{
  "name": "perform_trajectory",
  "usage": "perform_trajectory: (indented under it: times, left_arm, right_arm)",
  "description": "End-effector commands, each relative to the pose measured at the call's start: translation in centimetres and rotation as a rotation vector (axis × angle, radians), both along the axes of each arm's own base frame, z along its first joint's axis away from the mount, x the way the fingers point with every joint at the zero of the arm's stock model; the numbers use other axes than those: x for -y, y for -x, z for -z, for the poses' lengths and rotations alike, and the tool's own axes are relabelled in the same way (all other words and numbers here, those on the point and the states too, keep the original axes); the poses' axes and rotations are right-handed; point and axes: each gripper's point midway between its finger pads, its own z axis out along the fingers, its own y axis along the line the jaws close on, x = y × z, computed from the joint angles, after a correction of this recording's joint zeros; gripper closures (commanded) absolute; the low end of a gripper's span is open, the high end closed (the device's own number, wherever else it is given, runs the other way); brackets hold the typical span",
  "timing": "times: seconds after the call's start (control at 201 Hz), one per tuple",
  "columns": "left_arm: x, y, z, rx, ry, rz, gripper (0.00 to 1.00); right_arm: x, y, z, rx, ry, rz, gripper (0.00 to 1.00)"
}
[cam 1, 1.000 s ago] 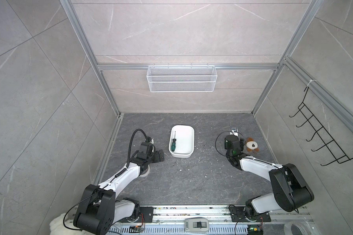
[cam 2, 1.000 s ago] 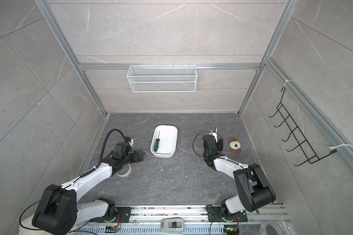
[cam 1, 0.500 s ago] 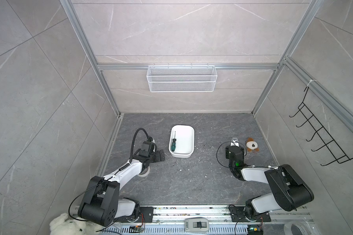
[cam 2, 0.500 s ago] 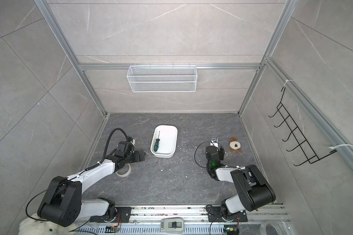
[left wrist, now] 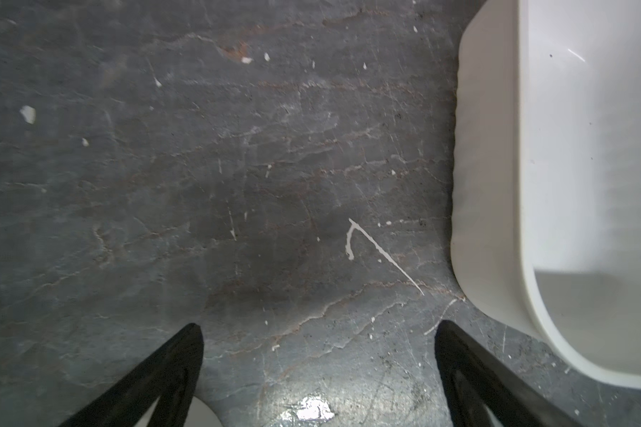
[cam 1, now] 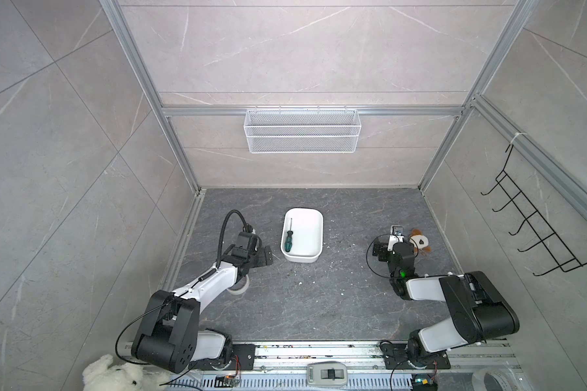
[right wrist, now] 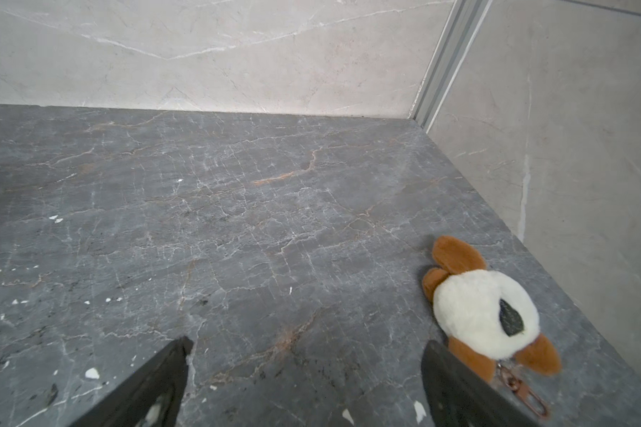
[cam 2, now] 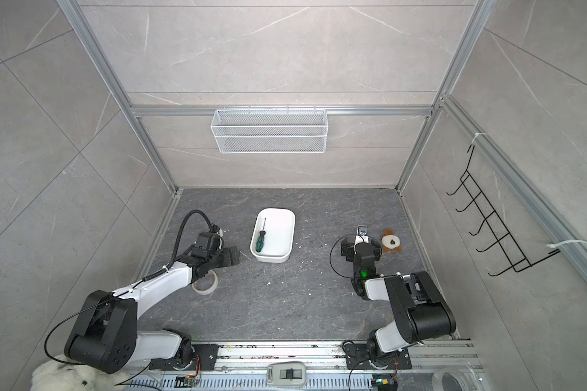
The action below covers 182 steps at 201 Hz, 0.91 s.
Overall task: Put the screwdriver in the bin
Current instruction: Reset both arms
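The left gripper (left wrist: 319, 325) pointed down at the dark grey stone-look floor (left wrist: 200, 166), its black fingers spread wide with nothing between them. Just beside one finger stood the white, shallow, round-cornered plastic bin (left wrist: 489, 185). The right gripper (right wrist: 307, 341) was spread just as wide and held nothing, close to a small brown-and-white plush toy (right wrist: 485, 314).

In both top views the small dark-green-and-black-handled screwdriver (cam 1: 288, 237) lay flat inside the bin along the wall nearer the left arm, its shaft toward the back wall. The left wrist camera caught only the bin's outer wall and some bare bottom. The right wrist view alone showed the toy's coppery clasp (right wrist: 511, 384).

A long white wire-mesh basket (cam 1: 302, 135) hung on the back wall. A roll of tape (cam 2: 213, 284) lay partly under the left arm.
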Motion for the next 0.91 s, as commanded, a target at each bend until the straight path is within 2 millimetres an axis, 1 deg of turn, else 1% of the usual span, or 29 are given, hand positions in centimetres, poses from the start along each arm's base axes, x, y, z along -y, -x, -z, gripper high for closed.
perform_trajectory:
  times: [0.0, 0.065, 0.085, 0.105, 0.164, 0.209, 0.294, 0.368, 0.398, 0.548, 0.607, 0.692, 0.796, 0.876, 0.901]
  left_arm:
    - [-2.6, -3.2, -5.1, 0.132, -0.132, -0.114, 0.00]
    - [-3.9, -4.4, -7.6, 0.218, -0.208, -0.162, 0.00]
    - [-4.2, -4.8, -8.1, 0.246, -0.225, -0.168, 0.00]
    - [-4.9, -5.0, -8.6, 0.276, -0.262, -0.195, 0.00]
    - [-6.2, -5.6, -9.4, 0.350, -0.349, -0.231, 0.00]
    - [-7.0, -5.6, -9.5, 0.396, -0.410, -0.248, 0.01]
    - [-7.6, -5.5, -8.7, 0.464, -0.511, -0.205, 0.01]
    - [-7.7, -5.2, -7.1, 0.508, -0.568, -0.165, 0.01]
    - [-7.9, -5.0, -6.3, 0.495, -0.603, -0.149, 0.01]
    - [-8.9, -4.0, -3.6, 0.462, -0.596, -0.180, 0.00]
    - [-9.0, -3.7, -3.8, 0.491, -0.585, -0.183, 0.00]
    - [-9.2, -3.4, -4.1, 0.539, -0.510, -0.170, 0.00]
    - [-10.5, -2.9, -4.2, 0.590, -0.460, -0.205, 0.00]
    - [-11.4, -2.5, -3.3, 0.626, -0.411, -0.227, 0.00]
    - [-11.6, -2.6, -3.6, 0.652, -0.408, -0.234, 0.00]
  right_arm:
    - [-0.3, -0.1, -0.2, 0.022, -0.019, -0.018, 0.01]
    - [-0.3, 0.0, -0.1, 0.011, -0.022, -0.019, 0.01]
    - [-0.3, -0.1, -0.2, 0.017, -0.021, -0.016, 0.01]
    - [-0.3, -0.1, -0.2, 0.020, -0.020, -0.017, 0.01]
    - [-0.3, -0.1, -0.2, 0.018, -0.021, -0.017, 0.01]
    - [-0.3, -0.1, -0.2, 0.016, -0.020, -0.016, 0.01]
    - [-0.3, -0.1, -0.2, 0.017, -0.020, -0.016, 0.01]
    - [-0.3, -0.1, -0.2, 0.018, -0.021, -0.016, 0.01]
    - [-0.3, -0.1, -0.2, 0.017, -0.020, -0.017, 0.01]
    - [-0.3, -0.1, -0.2, 0.016, -0.021, -0.016, 0.01]
    - [-0.3, -0.1, -0.2, 0.017, -0.022, -0.018, 0.01]
    - [-0.3, -0.1, -0.2, 0.017, -0.022, -0.017, 0.01]
    - [-0.3, -0.1, -0.2, 0.017, -0.022, -0.017, 0.01]
    - [-0.3, -0.1, -0.2, 0.016, -0.022, -0.016, 0.01]
    - [-0.3, -0.1, -0.2, 0.016, -0.022, -0.017, 0.01]
